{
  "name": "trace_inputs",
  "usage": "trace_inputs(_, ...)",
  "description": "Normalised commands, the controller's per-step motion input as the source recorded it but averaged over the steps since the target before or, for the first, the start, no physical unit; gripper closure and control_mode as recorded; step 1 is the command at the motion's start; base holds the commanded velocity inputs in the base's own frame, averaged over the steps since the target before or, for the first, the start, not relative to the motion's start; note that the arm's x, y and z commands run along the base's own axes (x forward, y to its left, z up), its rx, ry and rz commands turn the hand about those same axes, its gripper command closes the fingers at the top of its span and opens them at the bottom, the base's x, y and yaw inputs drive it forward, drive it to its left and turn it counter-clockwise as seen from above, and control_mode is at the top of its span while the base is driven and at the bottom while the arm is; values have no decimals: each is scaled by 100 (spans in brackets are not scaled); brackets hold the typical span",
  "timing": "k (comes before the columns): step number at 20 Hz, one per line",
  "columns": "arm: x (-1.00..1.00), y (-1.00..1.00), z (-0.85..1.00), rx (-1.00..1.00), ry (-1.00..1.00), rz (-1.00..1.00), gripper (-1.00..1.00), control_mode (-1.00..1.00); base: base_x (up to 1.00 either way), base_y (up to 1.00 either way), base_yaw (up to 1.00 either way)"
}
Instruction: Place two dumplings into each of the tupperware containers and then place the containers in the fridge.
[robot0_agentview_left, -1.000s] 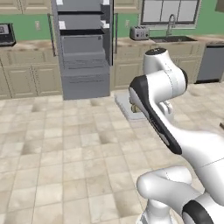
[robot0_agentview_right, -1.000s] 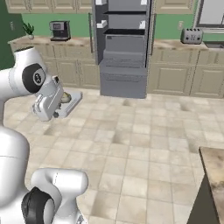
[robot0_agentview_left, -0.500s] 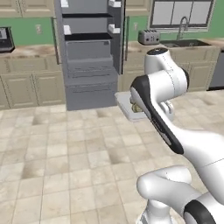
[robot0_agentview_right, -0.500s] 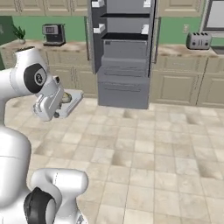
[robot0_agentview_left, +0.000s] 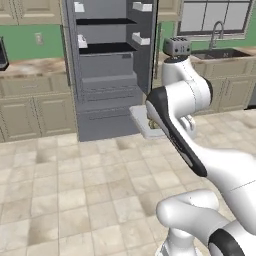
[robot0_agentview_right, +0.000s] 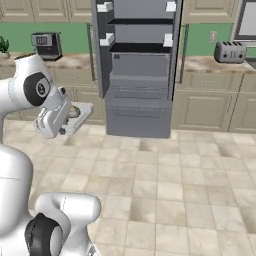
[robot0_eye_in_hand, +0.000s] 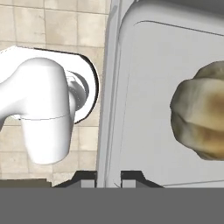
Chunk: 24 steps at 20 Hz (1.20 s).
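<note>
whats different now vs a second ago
The base has driven toward the open fridge, which now looms larger and more central in both base views. The gripper stays shut on the rim of the container, a dumpling still inside.

The whole picture has shifted — the base has driven, so the cameras moved, not the things. In the left base view the fridge (robot0_agentview_left: 111, 70) has slid from left of centre toward the middle and looms larger; the toaster (robot0_agentview_left: 176, 46) now sits just above the arm. In the right base view the fridge (robot0_agentview_right: 140, 65) drifted left toward centre and grew — the coffee machine (robot0_agentview_right: 46, 45) slid closer to the edge at the upper left.
</note>
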Motion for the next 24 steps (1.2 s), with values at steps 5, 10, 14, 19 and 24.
trace_inputs(5,0,0,0,0,0,0,100,100,100,0,-6)
trace_inputs(10,0,0,0,0,0,0,100,100,100,-13,0)
trace_inputs(14,0,0,0,0,0,0,100,100,97,-45,0)
trace_inputs(19,0,0,0,0,0,0,100,100,99,-36,0)
trace_inputs(24,0,0,0,0,0,0,100,100,100,2,0)
